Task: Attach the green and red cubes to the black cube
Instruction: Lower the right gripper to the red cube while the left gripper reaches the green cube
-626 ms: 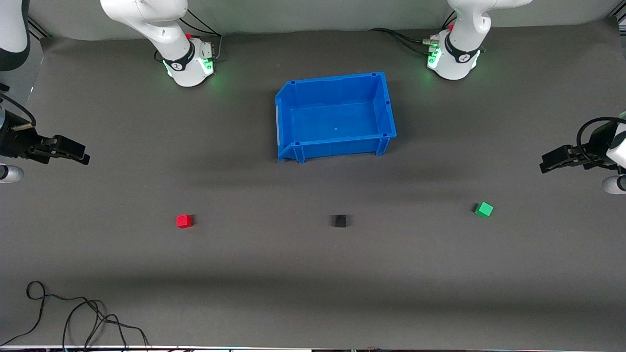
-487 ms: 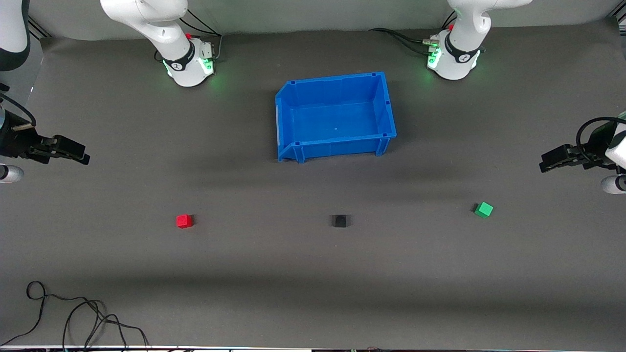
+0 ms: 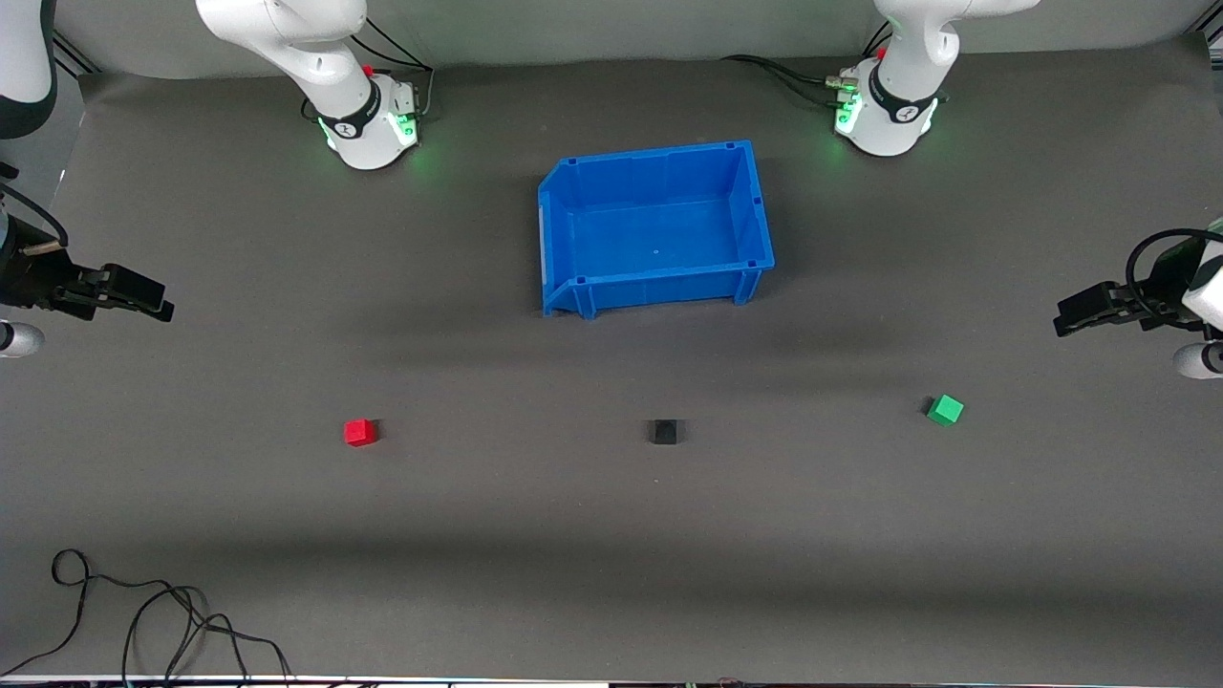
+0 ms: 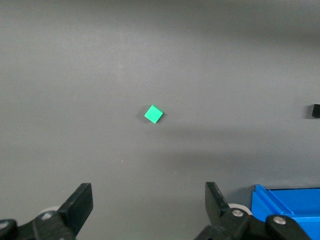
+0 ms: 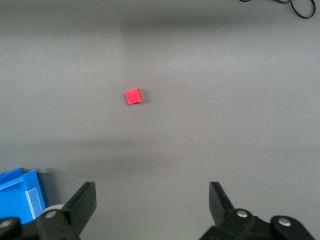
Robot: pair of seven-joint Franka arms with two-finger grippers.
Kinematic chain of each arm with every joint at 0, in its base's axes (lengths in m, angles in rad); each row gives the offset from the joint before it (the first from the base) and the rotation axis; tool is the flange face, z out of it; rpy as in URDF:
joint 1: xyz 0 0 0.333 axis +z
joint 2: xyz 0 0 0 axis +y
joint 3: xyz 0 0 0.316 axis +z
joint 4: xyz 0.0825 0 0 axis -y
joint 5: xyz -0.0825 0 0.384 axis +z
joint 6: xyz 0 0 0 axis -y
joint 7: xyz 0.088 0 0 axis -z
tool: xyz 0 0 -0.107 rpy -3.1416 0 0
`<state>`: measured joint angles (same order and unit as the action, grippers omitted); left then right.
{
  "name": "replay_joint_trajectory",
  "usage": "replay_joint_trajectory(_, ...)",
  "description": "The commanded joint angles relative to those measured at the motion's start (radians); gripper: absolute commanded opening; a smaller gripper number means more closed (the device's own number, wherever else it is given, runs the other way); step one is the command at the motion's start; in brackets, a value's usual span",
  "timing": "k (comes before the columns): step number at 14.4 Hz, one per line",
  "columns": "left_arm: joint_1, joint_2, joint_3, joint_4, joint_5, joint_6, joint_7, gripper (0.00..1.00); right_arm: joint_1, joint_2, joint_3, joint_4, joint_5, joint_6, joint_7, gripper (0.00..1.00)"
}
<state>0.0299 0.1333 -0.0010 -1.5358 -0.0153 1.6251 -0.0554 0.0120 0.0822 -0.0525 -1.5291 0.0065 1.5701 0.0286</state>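
Cable [image 3: 143,621] at mat's near corner, right arm's end. Red cube [image 3: 360,432], black cube [image 3: 664,432], green cube [image 3: 945,410] in row, well apart. Blue bin [image 3: 655,225] toward mat's farther edge. My right gripper [image 3: 153,302] and left gripper [image 3: 1070,318] spread apart, empty, over mat's end edges.

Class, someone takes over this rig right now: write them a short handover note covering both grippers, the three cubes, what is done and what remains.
Left gripper: open, empty, up at its own end of the table.
Right gripper: open, empty, up at its own end.
Black cube sits mid-table, nearer the camera than the blue bin.
Green cube lies toward the left arm's end, red cube toward the right arm's.
Done: nothing joined.
Left: attach both.
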Motion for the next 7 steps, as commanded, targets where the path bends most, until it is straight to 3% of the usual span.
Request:
replay_joint_trajectory(1, 0.042, 0.017, 0.002, 0.0, 0.014, -0.016, -0.061, 1.0, 0.008, 0.002, -0.01, 0.017, 0.041, -0.013, 0.063, 1.0)
replay_joint_trajectory(5, 0.068, 0.078, 0.002, 0.002, 0.014, 0.005, -0.144, 1.0, 0.009, 0.025, -0.007, 0.035, 0.09, -0.012, 0.597, 1.0)
replay_joint_trajectory(7, 0.07, 0.121, 0.002, -0.001, 0.014, 0.051, -0.292, 1.0, 0.011, 0.042, 0.0, 0.04, 0.095, -0.012, 0.825, 1.0)
